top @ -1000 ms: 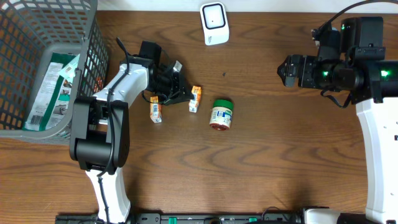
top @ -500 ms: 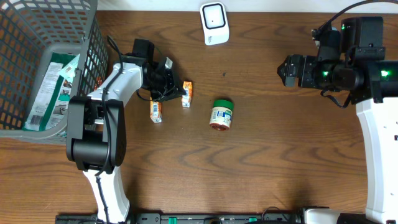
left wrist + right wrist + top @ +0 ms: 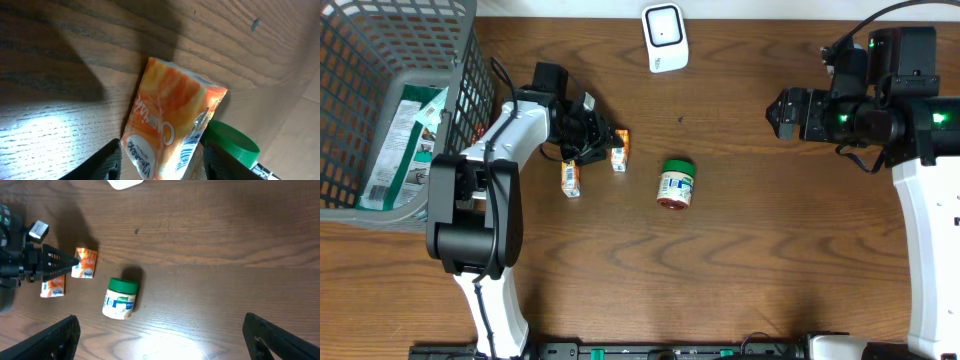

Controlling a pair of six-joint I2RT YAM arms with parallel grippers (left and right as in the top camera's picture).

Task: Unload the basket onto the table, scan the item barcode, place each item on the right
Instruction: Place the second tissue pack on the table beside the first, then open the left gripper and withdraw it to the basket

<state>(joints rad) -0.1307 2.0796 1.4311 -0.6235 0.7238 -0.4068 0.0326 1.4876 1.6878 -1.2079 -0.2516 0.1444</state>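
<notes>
- looking at the left tool (image 3: 608, 146), is it clamped on anything?
- no. its fingers (image 3: 107, 162) stand apart, one on each side of the near end of the orange packet (image 3: 167, 125). the packet lies flat on the bench (image 3: 740, 260), printed face up, reaching forward from the tips.
- what else sits near that tool?
- a jar (image 3: 676, 183) with a green lid lies on its side further out past the packet, apart from the fingertips. a second orange packet (image 3: 570, 178) lies near the tool's body, off to one side. the white scanner (image 3: 665, 38) stands off to the other side, well apart from the tool.
- and the right tool (image 3: 160, 347)?
- spread wide with nothing between its fingers, hanging above the bench and far from the packet.
- anything behind the left tool?
- a grey basket (image 3: 470, 90) with a bag (image 3: 405, 140) inside.
</notes>
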